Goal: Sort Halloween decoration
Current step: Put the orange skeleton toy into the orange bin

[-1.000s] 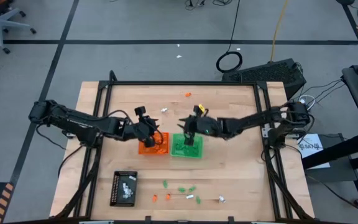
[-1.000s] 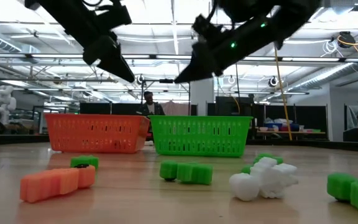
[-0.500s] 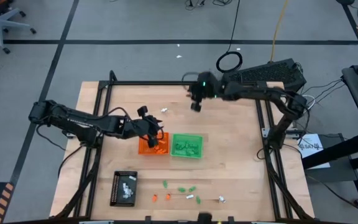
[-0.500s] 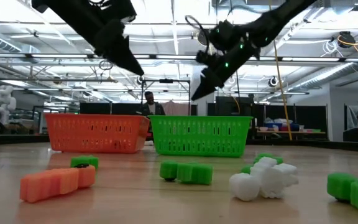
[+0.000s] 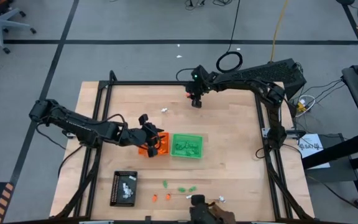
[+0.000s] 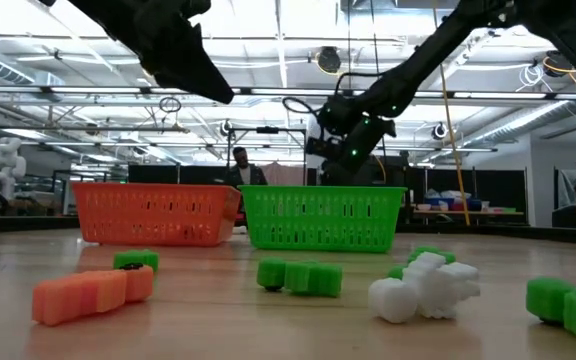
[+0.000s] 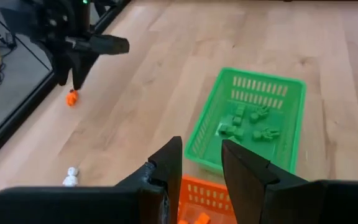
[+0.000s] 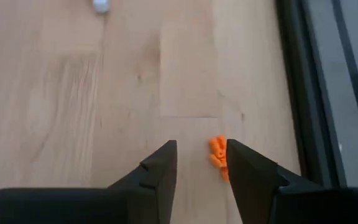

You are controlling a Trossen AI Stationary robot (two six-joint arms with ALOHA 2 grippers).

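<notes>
Small orange, green and white trinkets lie scattered on the wooden table. One orange trinket (image 8: 217, 157) lies near the far edge, and my right gripper (image 5: 196, 101) hangs open just above it; the trinket shows beside the inner edge of one finger, and I see no contact. A white trinket (image 5: 165, 111) lies a little nearer. My left gripper (image 7: 202, 168) stands open and empty over the orange tray (image 5: 158, 145), beside the green tray (image 7: 247, 121), which holds several green trinkets. More trinkets (image 5: 182, 188) lie near the front edge.
A black rectangular tray (image 5: 124, 187) with white pieces sits at the near left. The table's dark frame rail (image 8: 303, 93) runs close beside the orange trinket at the far edge. Bare wood lies to the right of the green tray.
My right gripper has swung away from above the green tray toward the table's far edge and come down over the orange trinket there. My left gripper has shifted a little toward the near edge over the orange tray and rolled slightly.
</notes>
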